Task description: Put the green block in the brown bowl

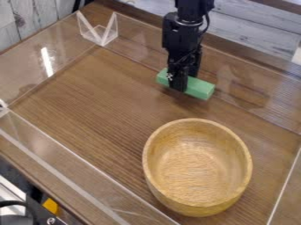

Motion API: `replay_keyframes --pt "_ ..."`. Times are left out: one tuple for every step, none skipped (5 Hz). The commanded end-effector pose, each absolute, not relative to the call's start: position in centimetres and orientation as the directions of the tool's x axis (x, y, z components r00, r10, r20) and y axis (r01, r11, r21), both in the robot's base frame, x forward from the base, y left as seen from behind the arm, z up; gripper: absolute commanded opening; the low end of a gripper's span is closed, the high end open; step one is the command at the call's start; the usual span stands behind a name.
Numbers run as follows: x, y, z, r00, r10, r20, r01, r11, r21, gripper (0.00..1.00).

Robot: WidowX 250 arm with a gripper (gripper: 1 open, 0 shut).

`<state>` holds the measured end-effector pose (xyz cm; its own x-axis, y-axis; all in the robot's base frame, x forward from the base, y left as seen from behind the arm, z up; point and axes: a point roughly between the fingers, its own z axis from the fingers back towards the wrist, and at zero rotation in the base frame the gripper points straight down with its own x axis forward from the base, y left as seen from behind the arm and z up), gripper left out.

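The green block (pixel 200 86) lies on the wooden tabletop toward the back, a bright green bar angled slightly. My black gripper (pixel 179 83) comes straight down onto its middle, with the fingers shut on the block and the green ends showing on both sides. The brown bowl (pixel 198 165) stands empty at the front right, a wide round wooden bowl with a thick rim, well apart from the block.
Clear acrylic walls (pixel 47 61) ring the wooden tabletop (pixel 94 105). A small clear triangular stand (pixel 98 28) sits at the back left corner. A black object (pixel 12 211) shows at the bottom left outside the wall.
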<state>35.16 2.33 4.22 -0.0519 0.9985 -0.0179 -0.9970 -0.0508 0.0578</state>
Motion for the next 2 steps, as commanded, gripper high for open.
replay_keyframes --pt "35.6 2.1 6.9 -0.039 0.999 -0.019 -0.999 -0.039 0.015 0.00" --pt "35.1 1.9 8.1 -0.030 0.999 -0.027 -0.999 -0.029 0.029 0.00"
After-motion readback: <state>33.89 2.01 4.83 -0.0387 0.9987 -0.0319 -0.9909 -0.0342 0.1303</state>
